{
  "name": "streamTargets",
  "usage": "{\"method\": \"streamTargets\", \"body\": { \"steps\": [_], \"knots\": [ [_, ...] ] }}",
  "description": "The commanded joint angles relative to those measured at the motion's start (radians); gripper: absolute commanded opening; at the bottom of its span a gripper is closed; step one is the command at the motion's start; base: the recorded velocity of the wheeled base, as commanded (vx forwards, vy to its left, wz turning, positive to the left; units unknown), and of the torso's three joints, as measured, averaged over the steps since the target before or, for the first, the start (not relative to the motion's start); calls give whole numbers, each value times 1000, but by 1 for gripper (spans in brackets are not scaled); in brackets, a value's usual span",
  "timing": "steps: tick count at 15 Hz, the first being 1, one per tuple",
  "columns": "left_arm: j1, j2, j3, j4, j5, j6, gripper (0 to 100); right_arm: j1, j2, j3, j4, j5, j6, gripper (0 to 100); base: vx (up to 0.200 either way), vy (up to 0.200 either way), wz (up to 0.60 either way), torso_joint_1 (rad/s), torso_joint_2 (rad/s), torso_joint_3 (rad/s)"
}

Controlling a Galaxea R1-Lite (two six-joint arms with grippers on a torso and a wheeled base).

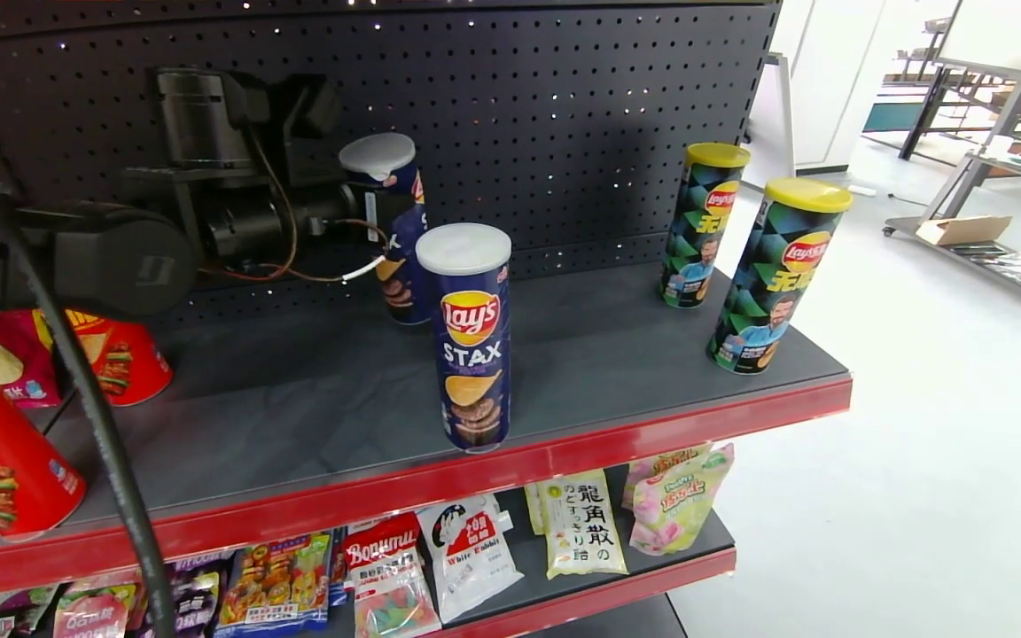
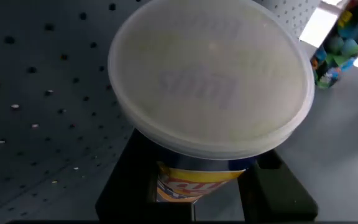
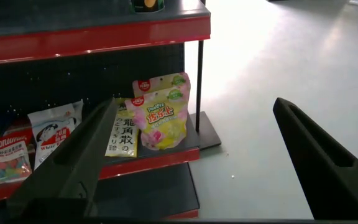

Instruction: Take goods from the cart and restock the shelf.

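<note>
A blue chip can [image 1: 473,341] is standing at the shelf's [image 1: 298,399] front edge. Behind it, the left end effector [image 2: 201,193] is clamping a second blue can [image 1: 397,226] near the rear pegboard [image 1: 564,106]. Two green cans [image 1: 776,275] are occupying the right end. The right end effector [image 3: 197,158], jaws spread, is facing lower-shelf snack bags [image 3: 160,112].

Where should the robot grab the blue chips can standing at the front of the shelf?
Probably around its middle, from the front. The blue chips can is a tall, round tube standing upright by the shelf edge, with bare space on both sides. Its flat lid offers little to pinch.
</note>
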Motion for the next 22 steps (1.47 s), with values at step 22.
{"method": "streamTargets", "body": {
  "steps": [22],
  "knots": [
    [-66, 37, -16, 23, 37, -51, 0, 0, 1, -1, 0, 0, 0, 100, 0, 0, 0, 0, 0, 0]
  ]
}}
